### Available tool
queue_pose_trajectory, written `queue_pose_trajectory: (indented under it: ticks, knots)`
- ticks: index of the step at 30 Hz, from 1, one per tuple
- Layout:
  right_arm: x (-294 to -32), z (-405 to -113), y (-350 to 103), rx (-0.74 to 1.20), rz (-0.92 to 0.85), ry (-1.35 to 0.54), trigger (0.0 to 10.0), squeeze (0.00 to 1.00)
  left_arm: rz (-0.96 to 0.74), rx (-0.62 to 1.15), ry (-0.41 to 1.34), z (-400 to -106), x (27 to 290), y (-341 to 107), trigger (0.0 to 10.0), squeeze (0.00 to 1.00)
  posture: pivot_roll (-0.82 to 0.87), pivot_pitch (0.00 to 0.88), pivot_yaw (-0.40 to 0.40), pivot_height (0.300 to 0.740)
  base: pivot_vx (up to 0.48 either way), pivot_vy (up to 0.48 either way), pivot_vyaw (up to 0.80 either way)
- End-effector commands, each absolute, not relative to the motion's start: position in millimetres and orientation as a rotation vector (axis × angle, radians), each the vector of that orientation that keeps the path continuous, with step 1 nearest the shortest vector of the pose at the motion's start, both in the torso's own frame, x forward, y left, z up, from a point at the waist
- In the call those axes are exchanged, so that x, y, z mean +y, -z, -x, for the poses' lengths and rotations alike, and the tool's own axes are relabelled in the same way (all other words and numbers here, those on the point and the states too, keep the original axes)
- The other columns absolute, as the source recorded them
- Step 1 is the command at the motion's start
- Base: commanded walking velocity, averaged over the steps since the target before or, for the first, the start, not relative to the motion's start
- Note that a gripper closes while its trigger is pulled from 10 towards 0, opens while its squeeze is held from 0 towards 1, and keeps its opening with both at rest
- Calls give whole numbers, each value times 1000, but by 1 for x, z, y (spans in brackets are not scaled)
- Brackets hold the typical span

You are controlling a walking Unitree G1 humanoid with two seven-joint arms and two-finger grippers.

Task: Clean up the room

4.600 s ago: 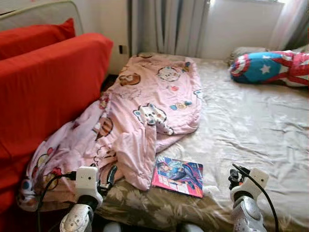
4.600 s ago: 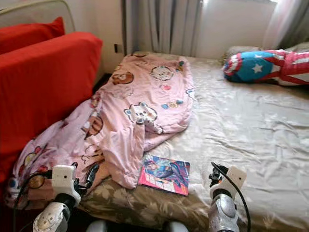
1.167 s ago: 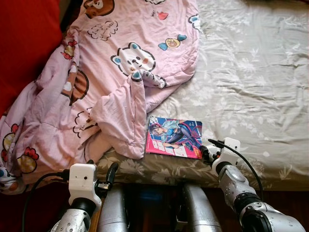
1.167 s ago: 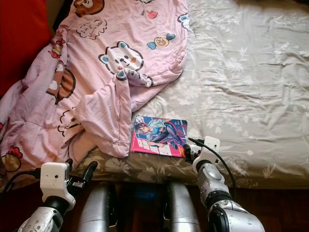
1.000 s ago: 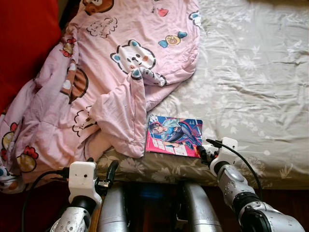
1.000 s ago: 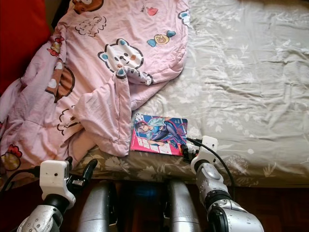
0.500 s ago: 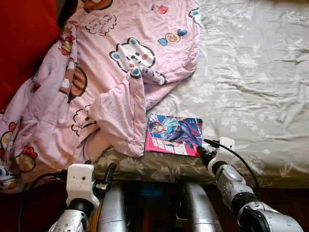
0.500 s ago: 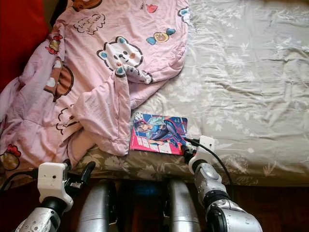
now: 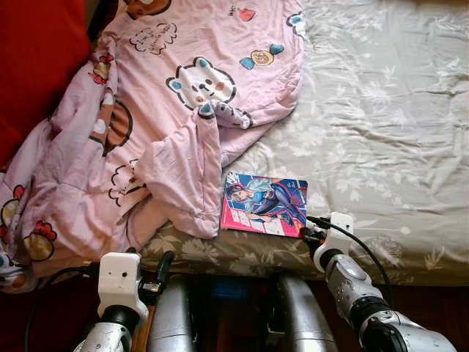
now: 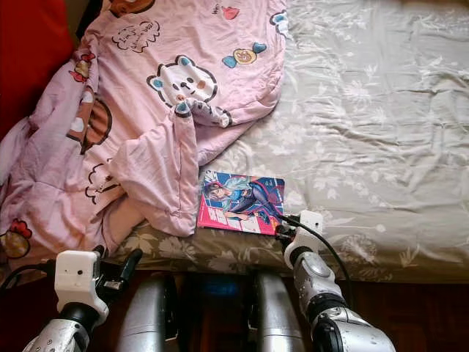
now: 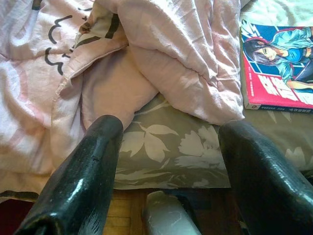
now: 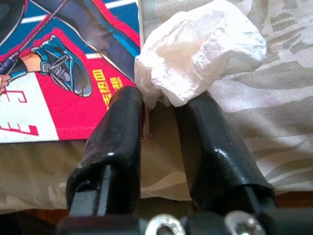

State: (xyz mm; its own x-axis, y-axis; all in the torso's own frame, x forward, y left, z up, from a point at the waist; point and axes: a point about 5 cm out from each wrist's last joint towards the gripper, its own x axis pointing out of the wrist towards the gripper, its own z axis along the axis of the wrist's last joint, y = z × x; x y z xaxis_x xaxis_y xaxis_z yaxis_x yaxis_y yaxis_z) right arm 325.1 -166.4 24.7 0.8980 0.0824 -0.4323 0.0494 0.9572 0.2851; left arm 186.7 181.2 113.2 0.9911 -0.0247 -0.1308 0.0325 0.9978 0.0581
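So the right gripper [image 12: 157, 110] was down at the near edge of the bed [image 9: 381, 132], right at the near right corner of the comic book [image 9: 265, 204], and its two black fingers [image 12: 115, 142] were pinched in close on a crumpled white tissue [image 12: 200, 51]. The wad bulged out past the fingertips and was touching the book's edge, so my read is that it went in low and flat from the bed's near side to nip the paper off the floral sheet without dragging the book along. Whether the tissue was properly clamped or just wedged between the tips, I honestly couldn't tell from the wrist view; the pinch point was buried under the wad. From the head camera the tissue was basically hidden behind the gripper's white housing. The left gripper [image 11: 168, 152] hung lower on the near left, fingers spread wide with nothing between them, pointing at where the pink cartoon blanket [image 9: 183, 110] drooped over the bed's near edge, probably just parked there. The blanket was bunched on the left half of the bed, its fold lying just left of the book, and it ran out of frame on the left beside something red [image 9: 37, 66].
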Motion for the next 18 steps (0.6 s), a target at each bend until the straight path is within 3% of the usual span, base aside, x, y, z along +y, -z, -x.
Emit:
queue_pose_trajectory:
  ticks: [1,18]
  knots:
    - [-171,-318,-17,473,-303,14,0,0,-68,165,16,-182,184,-106,10000,0,233,381,-54,626,0,0,0]
    - [-177,-313,-12,469,-301,56,0,0,-67,163,23,-185,184,-105,10000,0,229,365,-49,626,0,0,0]
